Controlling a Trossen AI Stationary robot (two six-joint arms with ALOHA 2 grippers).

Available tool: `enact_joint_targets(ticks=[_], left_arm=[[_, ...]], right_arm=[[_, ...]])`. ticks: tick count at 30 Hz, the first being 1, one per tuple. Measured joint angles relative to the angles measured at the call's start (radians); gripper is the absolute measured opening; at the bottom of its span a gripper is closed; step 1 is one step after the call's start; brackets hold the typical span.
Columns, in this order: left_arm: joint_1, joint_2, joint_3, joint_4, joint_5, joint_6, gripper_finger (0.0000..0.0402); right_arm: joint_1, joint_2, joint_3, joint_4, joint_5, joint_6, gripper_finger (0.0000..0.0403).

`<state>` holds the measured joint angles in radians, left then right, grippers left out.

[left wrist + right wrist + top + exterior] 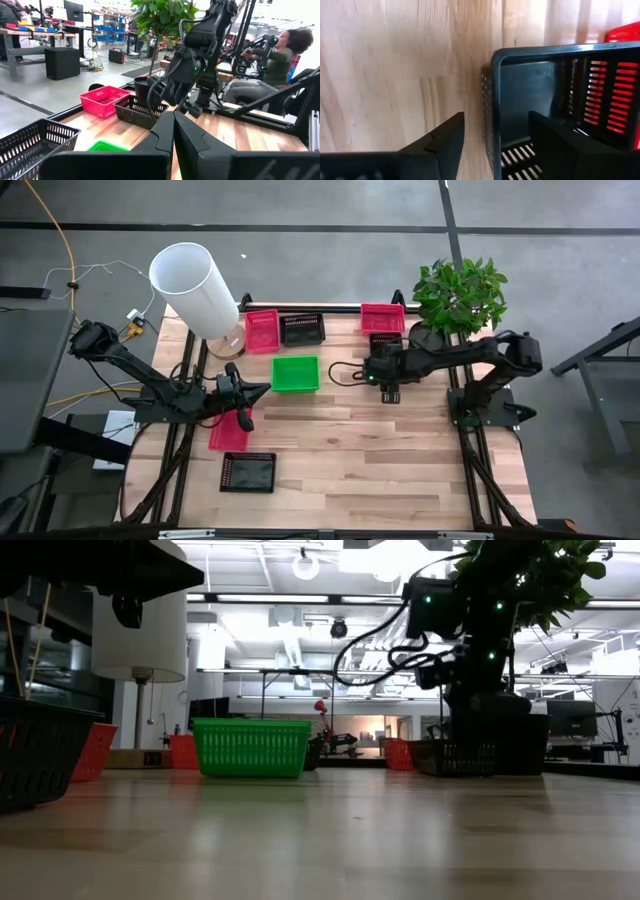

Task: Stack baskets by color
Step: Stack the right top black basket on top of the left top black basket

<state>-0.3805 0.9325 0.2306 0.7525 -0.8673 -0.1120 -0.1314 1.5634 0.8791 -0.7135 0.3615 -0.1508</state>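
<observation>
Now the right gripper, spread wide, sits over a black basket's wall; next, squeeze and lift it.

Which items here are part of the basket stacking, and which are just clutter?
Job: green basket; pink baskets back left, back right, front left; black baskets back, front, and one whose wall the open right gripper straddles.
Clutter: white cylinder; potted plant.

Left gripper closed at mid-table; right gripper spread, pointing straight down.
</observation>
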Motion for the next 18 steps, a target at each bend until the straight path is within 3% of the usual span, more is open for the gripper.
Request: enact_joint_targets(ticks=[5, 11, 18], left_arm=[[0.0, 0.0, 0.0, 0.0, 0.0, 0.0, 0.0], [0.0, 0.0, 0.0, 0.001, 0.0, 0.0, 0.0], [0.0, 0.0, 0.0, 0.003, 0.0, 0.009, 0.0]], right_arm=[[0.0, 0.045, 0.0, -0.005, 0.004, -0.007, 0.0149], [0.023, 0.062, 0.012, -0.011, -0.031, 0.044, 0.0014], [0.175, 0.031, 0.192, -0.11, 0.001, 0.062, 0.0004]])
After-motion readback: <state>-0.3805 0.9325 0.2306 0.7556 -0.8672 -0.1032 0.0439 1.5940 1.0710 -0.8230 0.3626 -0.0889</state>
